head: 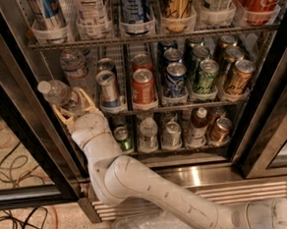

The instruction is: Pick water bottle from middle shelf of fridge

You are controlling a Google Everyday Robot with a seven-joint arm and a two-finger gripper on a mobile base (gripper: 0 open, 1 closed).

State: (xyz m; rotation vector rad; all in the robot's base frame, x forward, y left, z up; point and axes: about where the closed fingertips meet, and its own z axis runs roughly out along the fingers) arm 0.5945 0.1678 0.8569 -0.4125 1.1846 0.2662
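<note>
The water bottle point(60, 94), clear ribbed plastic with a white cap, is tilted with its cap to the left at the left end of the middle shelf point(182, 105). My gripper point(74, 105) is shut on its lower body, with cream fingers point(59, 114) on either side. The white arm rises to it from the lower right. A second clear bottle point(74, 65) stands behind it on the same shelf. The fridge point(162, 165) stands open in front, with a steel base.
Short silver, orange, blue, green and bronze cans point(143, 86) line the middle shelf. Tall cans point(136, 6) fill the rack above, and small cans and bottles point(172, 133) the rack below. The dark door frame point(20, 115) is close on the left. Cables point(8, 155) lie on the floor.
</note>
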